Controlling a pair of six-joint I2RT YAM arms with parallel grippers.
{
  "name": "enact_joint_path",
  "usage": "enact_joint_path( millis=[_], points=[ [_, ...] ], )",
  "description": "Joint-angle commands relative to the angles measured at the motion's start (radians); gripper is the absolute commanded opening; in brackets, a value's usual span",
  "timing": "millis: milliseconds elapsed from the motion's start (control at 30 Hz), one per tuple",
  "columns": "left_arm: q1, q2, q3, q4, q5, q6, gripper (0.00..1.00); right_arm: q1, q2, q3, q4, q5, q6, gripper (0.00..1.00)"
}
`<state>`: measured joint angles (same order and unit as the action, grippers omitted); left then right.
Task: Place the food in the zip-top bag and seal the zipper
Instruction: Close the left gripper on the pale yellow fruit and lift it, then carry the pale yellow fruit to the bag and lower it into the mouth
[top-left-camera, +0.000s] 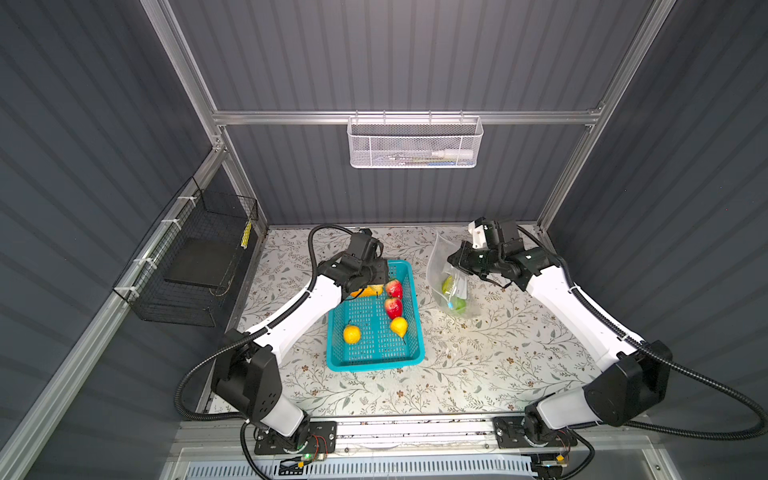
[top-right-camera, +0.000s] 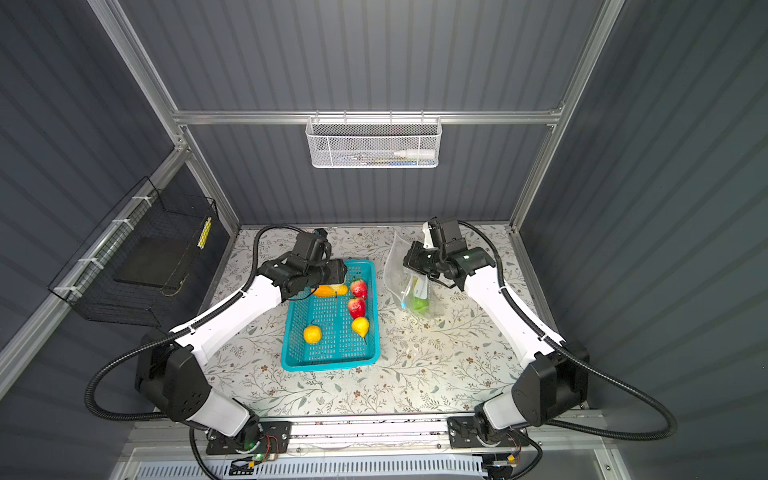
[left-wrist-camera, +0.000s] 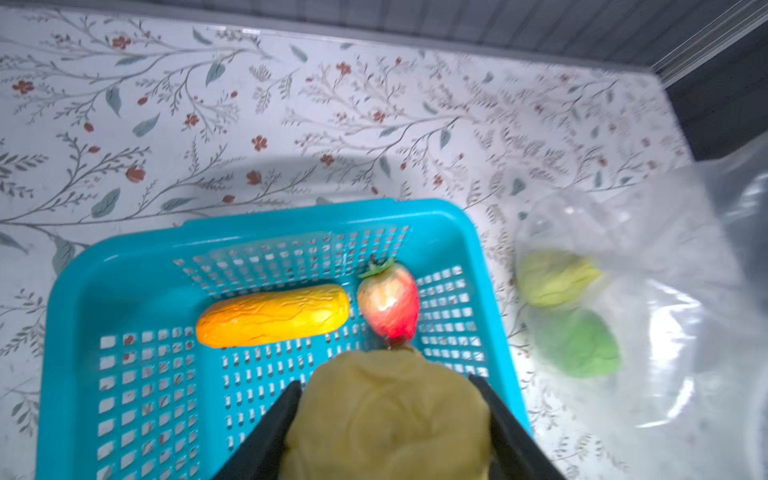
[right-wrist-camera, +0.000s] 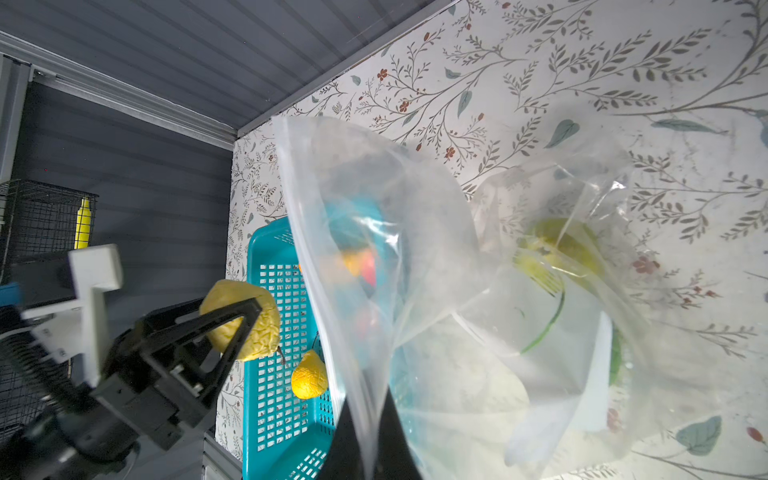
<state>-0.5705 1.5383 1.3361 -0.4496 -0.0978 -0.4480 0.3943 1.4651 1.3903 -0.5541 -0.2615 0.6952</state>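
My left gripper (left-wrist-camera: 386, 382) is shut on a pale yellow oval fruit (left-wrist-camera: 386, 419), held just above the far end of the teal basket (top-left-camera: 374, 365). In the basket lie an orange oblong (left-wrist-camera: 274, 316), two strawberries (top-left-camera: 394, 288) (top-left-camera: 393, 306), a yellow citrus (top-left-camera: 352, 334) and a yellow pear-shaped fruit (top-left-camera: 399, 326). To the basket's right, my right gripper (right-wrist-camera: 370, 399) is shut on the edge of the clear zip-top bag (top-left-camera: 440, 266) and holds it up off the table. A green ball (left-wrist-camera: 582, 345) and a green pear (left-wrist-camera: 552, 278) rest inside the bag. The zipper strip (right-wrist-camera: 307, 249) runs along the held edge.
A white mesh basket (top-left-camera: 413, 143) hangs on the back wall and a black wire basket (top-left-camera: 195, 257) on the left wall. The floral table (top-left-camera: 478, 374) stretches toward the front. Dark walls close in the back and sides.
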Motion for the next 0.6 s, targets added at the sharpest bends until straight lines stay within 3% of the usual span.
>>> enact_joint_path(
  millis=[0, 267, 567],
  points=[
    [-0.002, -0.043, 0.031, 0.094, 0.094, -0.071, 0.57, -0.004, -0.014, -0.014, -0.007, 0.009, -0.006, 0.0],
    [-0.011, -0.069, -0.027, 0.47, 0.314, -0.276, 0.56, -0.003, -0.009, -0.016, 0.004, -0.002, 0.011, 0.0],
    [-0.126, -0.013, -0.042, 0.706, 0.36, -0.302, 0.55, -0.003, -0.009, -0.023, 0.023, -0.017, 0.032, 0.0]
  ],
)
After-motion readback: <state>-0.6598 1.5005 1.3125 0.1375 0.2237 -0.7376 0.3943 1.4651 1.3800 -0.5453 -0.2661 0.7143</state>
